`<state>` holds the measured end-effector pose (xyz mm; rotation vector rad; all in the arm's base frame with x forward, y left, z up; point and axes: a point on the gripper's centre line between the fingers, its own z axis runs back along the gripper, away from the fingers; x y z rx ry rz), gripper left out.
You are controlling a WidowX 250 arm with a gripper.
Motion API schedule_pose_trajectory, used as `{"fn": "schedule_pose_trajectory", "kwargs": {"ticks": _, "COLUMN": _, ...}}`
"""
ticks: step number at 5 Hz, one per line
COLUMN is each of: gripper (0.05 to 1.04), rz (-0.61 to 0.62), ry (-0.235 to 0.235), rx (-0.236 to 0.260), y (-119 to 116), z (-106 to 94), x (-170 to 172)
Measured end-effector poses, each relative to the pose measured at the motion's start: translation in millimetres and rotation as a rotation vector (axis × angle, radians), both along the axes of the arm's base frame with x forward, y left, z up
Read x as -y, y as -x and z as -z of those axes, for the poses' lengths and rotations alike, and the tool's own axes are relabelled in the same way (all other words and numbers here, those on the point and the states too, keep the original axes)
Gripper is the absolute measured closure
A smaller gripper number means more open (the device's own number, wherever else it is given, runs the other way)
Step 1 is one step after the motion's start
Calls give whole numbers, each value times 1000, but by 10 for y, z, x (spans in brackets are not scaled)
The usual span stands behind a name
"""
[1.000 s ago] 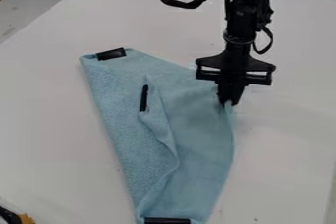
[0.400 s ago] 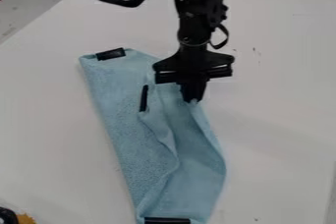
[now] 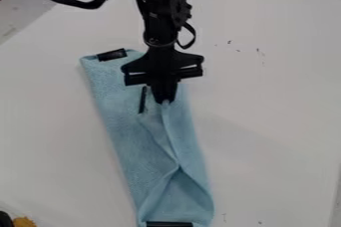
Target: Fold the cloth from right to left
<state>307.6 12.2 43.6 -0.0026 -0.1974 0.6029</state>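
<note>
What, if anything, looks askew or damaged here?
The blue cloth looks askew: slanting creases meet in its lower half, so the fold isn't lying flat. Small dark specks mark the white table at upper right.

Robot arm [image 3: 157, 18], black

Thick black cable [image 3: 73, 3], one, looping outside the housing. Thinner cable loop [image 3: 190, 38], one, black. Ring [image 3: 158, 43], one, round the wrist. Tool [image 3: 164, 101]: black, with flared, straight-edged crosspiece [image 3: 163, 69] and narrow, tapering fingers.
</note>
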Motion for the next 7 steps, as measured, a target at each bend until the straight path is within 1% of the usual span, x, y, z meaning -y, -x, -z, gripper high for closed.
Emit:
{"fn": "schedule_pose_trajectory", "kwargs": {"ticks": 1, "gripper": 1012, "rz": -5, "ry": -13, "rx": -24, "y": 106, "z": -5, "x": -84}}
{"fn": "schedule_pose_trajectory", "kwargs": {"ticks": 2, "gripper": 994, "rz": -25, "ry": -3, "rx": -31, "y": 207, "z": 38, "x": -86}}
{"fn": "schedule_pose_trajectory", "kwargs": {"ticks": 3, "gripper": 833, "rz": -15, "ry": 25, "rx": -9, "y": 271, "z": 144, "x": -83}}
{"fn": "schedule_pose_trajectory", "kwargs": {"ticks": 4, "gripper": 558, "rz": 23, "ry": 20, "rx": -25, "y": 301, "z": 193, "x": -138}}
{"fn": "schedule_pose_trajectory", "kwargs": {"ticks": 5, "gripper": 247, "rz": 65, "ry": -11, "rx": -110, "y": 421, "z": 190, "x": -238}}
{"fn": "schedule_pose_trajectory", "kwargs": {"ticks": 6, "gripper": 74, "rz": 117, "ry": -41, "rx": -170, "y": 423, "z": 92, "x": -330}}
{"fn": "schedule_pose_trajectory", "kwargs": {"ticks": 7, "gripper": 76, "rz": 158, "ry": -64, "rx": -199, "y": 379, "z": -22, "x": -384}}
